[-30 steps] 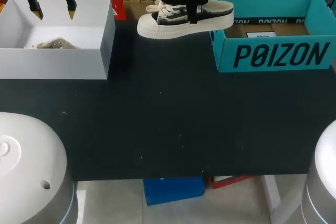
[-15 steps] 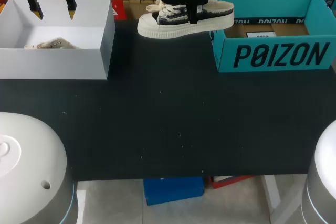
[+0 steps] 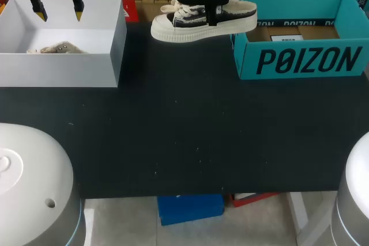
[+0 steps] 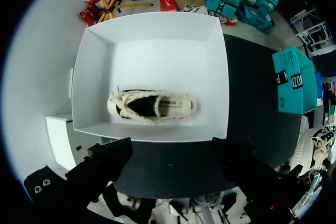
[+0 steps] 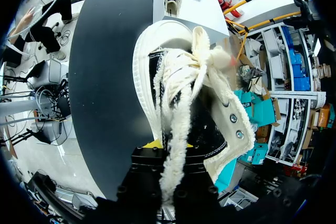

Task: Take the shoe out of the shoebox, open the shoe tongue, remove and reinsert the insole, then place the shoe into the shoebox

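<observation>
Across the black surface (image 3: 184, 142), shoe (image 3: 202, 20) held aloft at far middle, pinched by right fingers (image 5: 156, 143), just left of teal shoebox (image 3: 305, 61), left fingers (image 3: 78, 8) spread above far-left white box (image 3: 57, 70), second shoe (image 4: 152, 106) laid inside.

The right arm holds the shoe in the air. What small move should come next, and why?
Probably lower the shoe onto the bare black table: the right gripper holds it raised beside the teal shoebox, already out, with its laces tied.
</observation>
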Robot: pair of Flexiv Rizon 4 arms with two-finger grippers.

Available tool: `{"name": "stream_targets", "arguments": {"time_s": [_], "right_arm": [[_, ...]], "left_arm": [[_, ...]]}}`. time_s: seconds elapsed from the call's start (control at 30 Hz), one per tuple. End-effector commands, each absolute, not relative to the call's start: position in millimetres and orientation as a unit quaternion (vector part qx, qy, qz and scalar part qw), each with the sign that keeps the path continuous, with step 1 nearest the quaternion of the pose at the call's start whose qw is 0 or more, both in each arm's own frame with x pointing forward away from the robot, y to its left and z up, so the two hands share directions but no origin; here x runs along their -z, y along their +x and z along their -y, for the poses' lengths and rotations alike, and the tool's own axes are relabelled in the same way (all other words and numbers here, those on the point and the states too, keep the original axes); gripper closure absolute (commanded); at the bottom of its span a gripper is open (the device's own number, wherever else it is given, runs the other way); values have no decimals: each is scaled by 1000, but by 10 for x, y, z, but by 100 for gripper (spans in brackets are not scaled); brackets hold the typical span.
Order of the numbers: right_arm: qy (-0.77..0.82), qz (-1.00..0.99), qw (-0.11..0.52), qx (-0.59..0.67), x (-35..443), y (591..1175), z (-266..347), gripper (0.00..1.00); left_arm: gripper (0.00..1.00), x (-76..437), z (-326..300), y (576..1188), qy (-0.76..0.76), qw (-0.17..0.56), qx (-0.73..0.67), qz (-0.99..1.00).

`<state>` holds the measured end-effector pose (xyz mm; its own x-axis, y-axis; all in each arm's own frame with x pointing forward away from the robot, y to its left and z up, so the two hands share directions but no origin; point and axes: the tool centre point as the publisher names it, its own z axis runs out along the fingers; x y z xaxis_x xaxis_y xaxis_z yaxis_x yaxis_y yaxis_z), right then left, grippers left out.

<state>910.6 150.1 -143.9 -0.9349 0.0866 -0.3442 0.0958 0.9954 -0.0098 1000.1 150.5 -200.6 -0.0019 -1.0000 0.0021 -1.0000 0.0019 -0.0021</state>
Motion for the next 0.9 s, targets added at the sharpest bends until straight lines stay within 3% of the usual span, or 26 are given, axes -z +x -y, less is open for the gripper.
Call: {"name": "stream_targets", "arguments": {"time_s": [0.03, 0.9], "right_arm": [[50, -983, 174, 18, 1504, 8956, -1544, 100], [109, -976, 189, -18, 2640, 8547, -2088, 100]], "left_arm": [[0, 2003, -1504, 10000, 707, 0, -1, 708], [0, 2003, -1504, 10000, 707, 0, -1, 708]]}}
